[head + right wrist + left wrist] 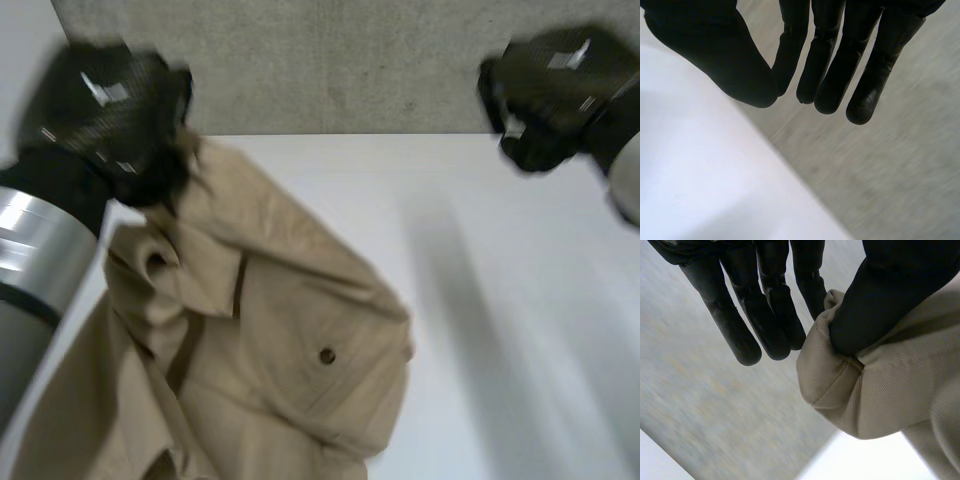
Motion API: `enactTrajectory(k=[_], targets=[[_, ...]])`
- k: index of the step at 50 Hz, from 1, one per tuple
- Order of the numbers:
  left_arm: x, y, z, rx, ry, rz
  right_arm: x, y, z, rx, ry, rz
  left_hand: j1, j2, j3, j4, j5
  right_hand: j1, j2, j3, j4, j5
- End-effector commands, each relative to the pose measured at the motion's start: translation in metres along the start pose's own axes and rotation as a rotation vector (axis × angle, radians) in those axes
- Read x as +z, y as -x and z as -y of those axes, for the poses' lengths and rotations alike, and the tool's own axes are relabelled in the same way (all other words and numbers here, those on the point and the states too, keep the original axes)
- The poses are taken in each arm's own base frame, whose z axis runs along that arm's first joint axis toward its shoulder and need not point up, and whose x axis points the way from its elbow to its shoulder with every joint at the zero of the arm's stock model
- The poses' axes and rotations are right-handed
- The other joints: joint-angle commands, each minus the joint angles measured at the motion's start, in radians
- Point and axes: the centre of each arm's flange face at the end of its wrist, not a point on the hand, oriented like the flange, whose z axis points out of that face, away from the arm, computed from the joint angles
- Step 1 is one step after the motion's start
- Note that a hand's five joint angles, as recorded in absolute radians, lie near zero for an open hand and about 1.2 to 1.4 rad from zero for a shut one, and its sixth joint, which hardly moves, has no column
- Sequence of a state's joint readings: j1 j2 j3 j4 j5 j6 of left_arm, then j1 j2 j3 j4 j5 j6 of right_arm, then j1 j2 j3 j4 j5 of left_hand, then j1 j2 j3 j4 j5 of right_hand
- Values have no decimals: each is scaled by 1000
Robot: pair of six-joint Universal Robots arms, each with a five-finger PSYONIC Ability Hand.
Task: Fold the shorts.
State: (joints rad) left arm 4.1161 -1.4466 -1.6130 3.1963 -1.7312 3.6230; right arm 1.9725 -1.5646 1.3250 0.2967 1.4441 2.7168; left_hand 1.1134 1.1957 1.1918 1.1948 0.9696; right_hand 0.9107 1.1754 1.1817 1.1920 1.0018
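**Left hand pinches the shorts at one edge; right hand is empty**

The left hand [110, 110] grips a bunched edge of the tan shorts [280, 330]. In the left wrist view the thumb [880, 305] presses a thick hemmed fold of the shorts [880, 390] against the nearest finger, while the other fingers [765, 315] stay straight and clear of the cloth. From that grip near the far-left part of the tabletop [500, 300], the shorts trail down in crumpled folds towards the near-left edge. A dark button [327, 355] shows on the upper layer.

The right hand [550, 95] is well apart from the shorts, over the far-right edge of the tabletop. Its fingers [840, 60] are straight, the thumb lies alongside them, and it holds nothing.

White marks on the backs of both hands are too blurred to read. The grey left arm [30, 260] covers part of the shorts, and their near end is cut off at the edge of the head view.
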Motion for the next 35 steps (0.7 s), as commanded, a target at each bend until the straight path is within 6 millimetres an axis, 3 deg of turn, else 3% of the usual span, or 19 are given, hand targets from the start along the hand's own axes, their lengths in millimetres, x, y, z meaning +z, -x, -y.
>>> enactTrajectory(k=[1,4,8,12,18,26,29,33,34,35], targets=[[19,-21,-48,17,146,-75,28,28,-64,67,212,97,283,201,204,201,252,4,-261,-267,-278,-262],[22,-24,-53,17,158,-81,31,30,-73,139,240,101,283,201,204,201,252,-381,-646,-652,-662,-646],[21,-26,-52,17,156,-89,36,38,-84,229,269,140,283,201,204,201,252,-698,-963,-969,-980,-964],[19,-25,-49,17,147,-89,45,49,-94,295,277,259,283,201,204,201,252,-736,-1001,-1007,-1017,-1002],[9,-16,-29,4,84,-66,63,71,-113,416,302,421,283,201,204,201,252,-736,-1001,-1007,-1017,-1002],[-2,-15,-16,-12,43,-71,97,90,-143,549,330,444,283,201,204,201,252,-726,-991,-997,-1007,-992],[-5,-17,-13,-12,36,-80,108,106,-148,557,307,467,283,201,204,201,252,-553,-818,-824,-835,-819],[-2,-14,-12,-12,27,-72,119,110,-145,546,272,473,283,201,204,201,252,328,63,57,47,63],[0,-14,-13,-10,29,-71,125,105,-136,536,236,457,283,201,204,201,252,484,219,213,203,218],[2,-15,-13,-8,28,-73,128,102,-130,532,212,448,283,201,204,201,252,486,221,215,204,220]])
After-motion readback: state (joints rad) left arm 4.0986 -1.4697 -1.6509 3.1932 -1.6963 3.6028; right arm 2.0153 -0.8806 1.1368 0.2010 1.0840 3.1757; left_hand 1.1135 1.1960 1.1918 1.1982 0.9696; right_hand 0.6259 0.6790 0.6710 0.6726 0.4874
